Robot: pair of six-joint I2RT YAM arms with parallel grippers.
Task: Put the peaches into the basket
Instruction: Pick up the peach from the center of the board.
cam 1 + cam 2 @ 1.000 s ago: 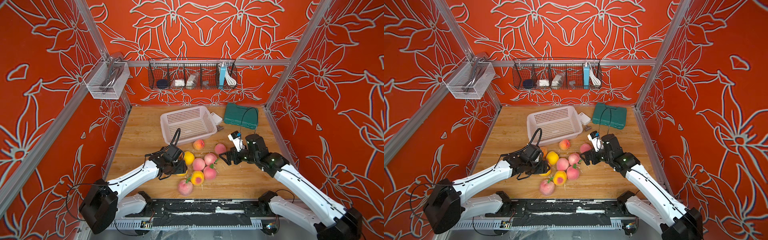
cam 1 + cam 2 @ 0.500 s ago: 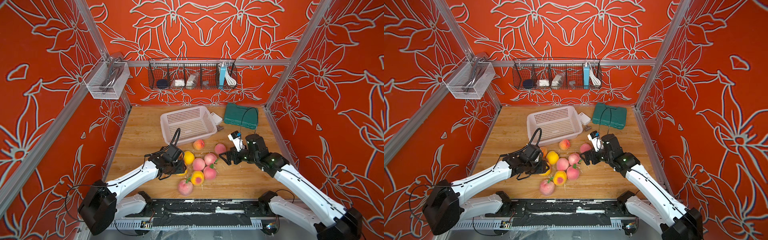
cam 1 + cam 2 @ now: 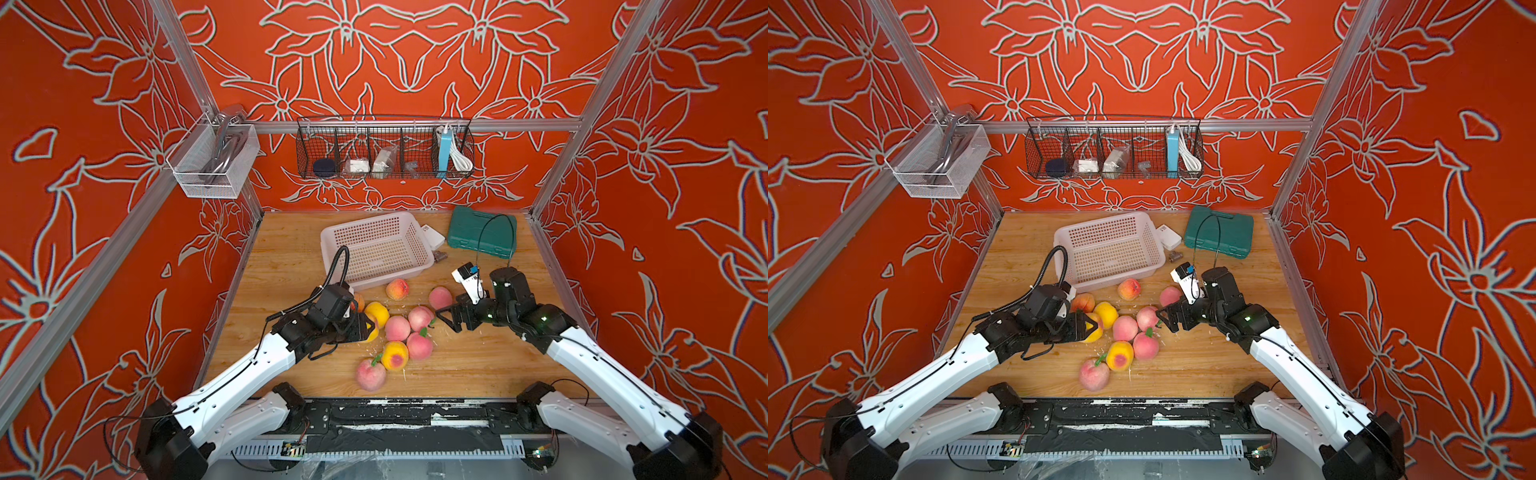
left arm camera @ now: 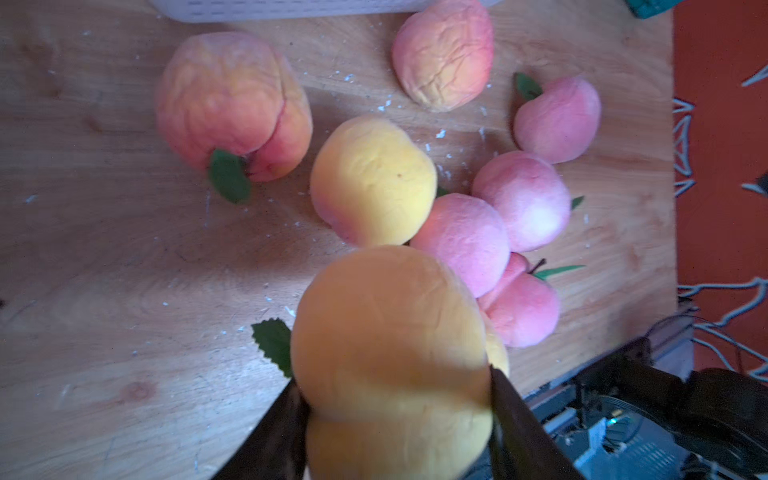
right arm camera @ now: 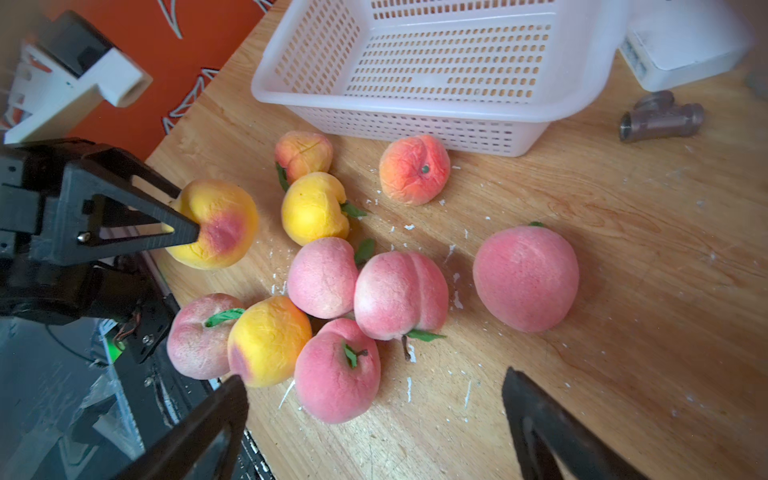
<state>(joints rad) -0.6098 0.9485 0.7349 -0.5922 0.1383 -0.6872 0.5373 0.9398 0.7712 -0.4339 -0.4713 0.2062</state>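
**Item:** yellow-orange peach [image 4: 390, 332], round, with a red blush on one flank, a small green leaf and matt skin.
**Location:** pinched between the jaws of the left gripper [image 3: 361, 326], at the left edge of the loose peaches [image 3: 397, 328] on the wooden table [image 3: 478, 361]. It is clear of the wood.
**Bearing:** the basket [image 3: 382, 253], white and empty, lies just beyond this gripper, away from the robot, with its long side facing.
**Right gripper** [image 3: 444, 320]: jaws spread, empty, near the pink fruit.
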